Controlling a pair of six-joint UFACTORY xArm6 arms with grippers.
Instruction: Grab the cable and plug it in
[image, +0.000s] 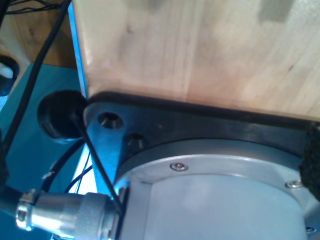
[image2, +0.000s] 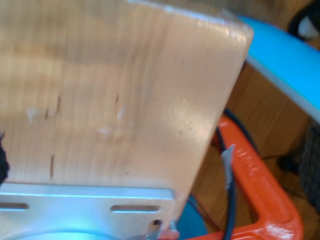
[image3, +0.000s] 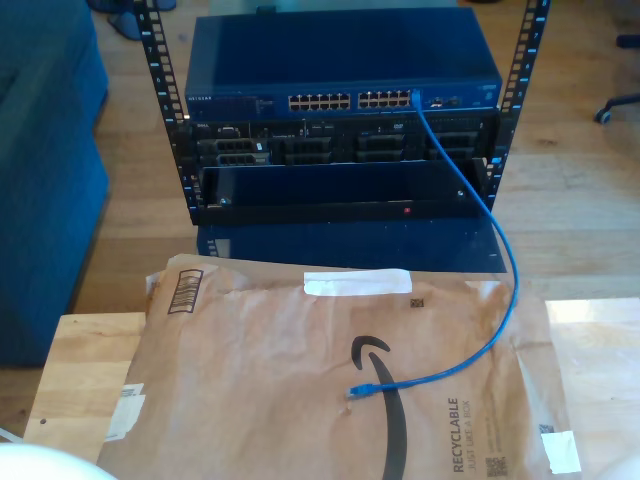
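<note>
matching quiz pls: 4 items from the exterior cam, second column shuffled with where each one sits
Things:
1. cable
2. network switch
3. brown paper mailer
4. white label

Places or states:
A. lies flat over the wooden table, printed with a black smile arrow
B. mounted at the top of the rack, a row of ports along its front
C. one end in a port at the switch's right in the exterior view, the loose plug resting on the mailer
D. stuck near the mailer's far edge

Pairs: 1-C, 2-B, 3-A, 4-D
</note>
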